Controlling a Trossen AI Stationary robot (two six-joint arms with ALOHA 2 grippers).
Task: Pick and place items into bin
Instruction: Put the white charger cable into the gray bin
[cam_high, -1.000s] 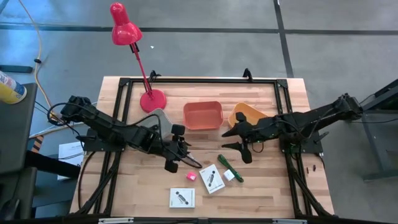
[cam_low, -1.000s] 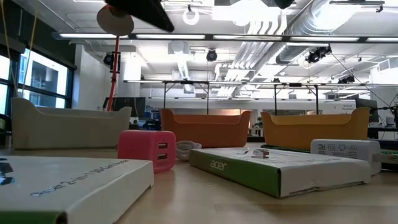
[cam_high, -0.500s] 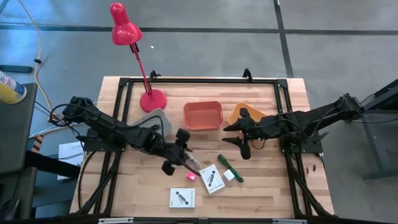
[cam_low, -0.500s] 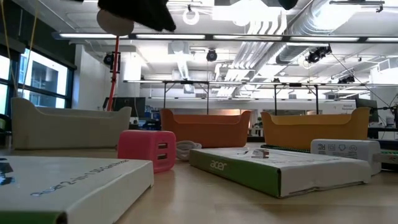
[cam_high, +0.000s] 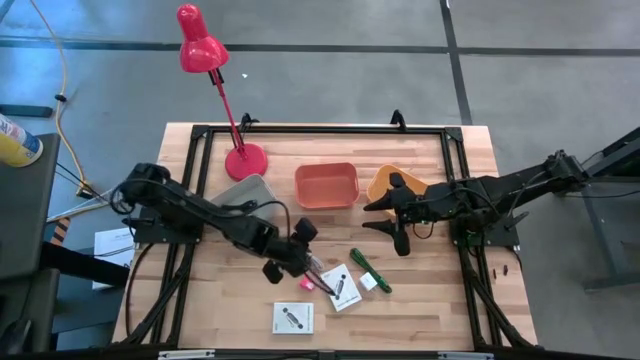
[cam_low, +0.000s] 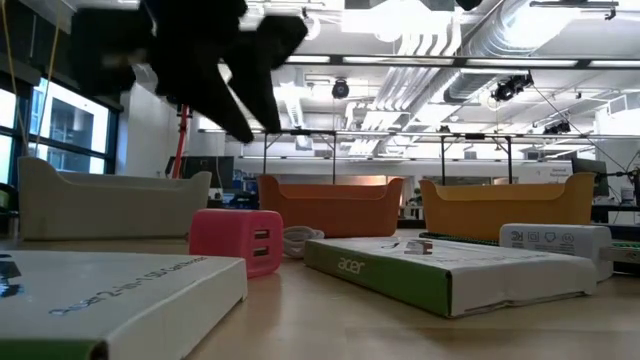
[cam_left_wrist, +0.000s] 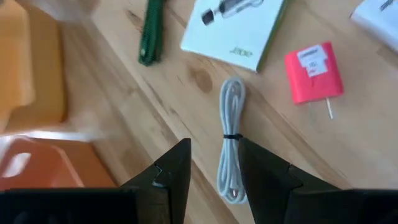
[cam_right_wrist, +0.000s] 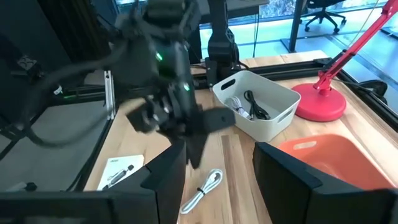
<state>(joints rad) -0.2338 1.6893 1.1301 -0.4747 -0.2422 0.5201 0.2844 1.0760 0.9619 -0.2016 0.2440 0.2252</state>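
High view, left gripper (cam_high: 297, 262): reaching over the middle of the wooden table (cam_high: 440, 300), just above the pink block (cam_high: 308, 284); fingers spread and holding nothing.
Left wrist view, white cable (cam_left_wrist: 231, 138): a bundled cord with a dark tie around its middle, lying flat on the wood straight ahead of the two dark fingers (cam_left_wrist: 173, 174) — not touched by them.
Pink block, closer: in the left wrist view a pink charger plug (cam_left_wrist: 313, 72) with metal prongs, lying just beside the cable.
White card box (cam_high: 340, 286): lies at an angle next to the pink block; a second card box (cam_high: 293, 318) sits nearer the table's front edge, apart from the rest.
Bundled green cord: on the wood between the tilted card box and the right arm, with a small white block (cam_high: 369, 282) touching or just beside it.
Right gripper (cam_high: 388, 216): hovering near the yellow bin (cam_high: 385, 181), released and empty — the right wrist view shows its fingers (cam_right_wrist: 166, 180) parted.
White bin (cam_right_wrist: 258, 104): seen from the right wrist, it holds a black cable (cam_right_wrist: 256, 106) and a pale coiled cord.
Red bin (cam_high: 326, 185): between the white bin and the yellow bin, at the back of the table.
Red lamp (cam_high: 212, 70): its base stands at the table's back-left, near the white bin.
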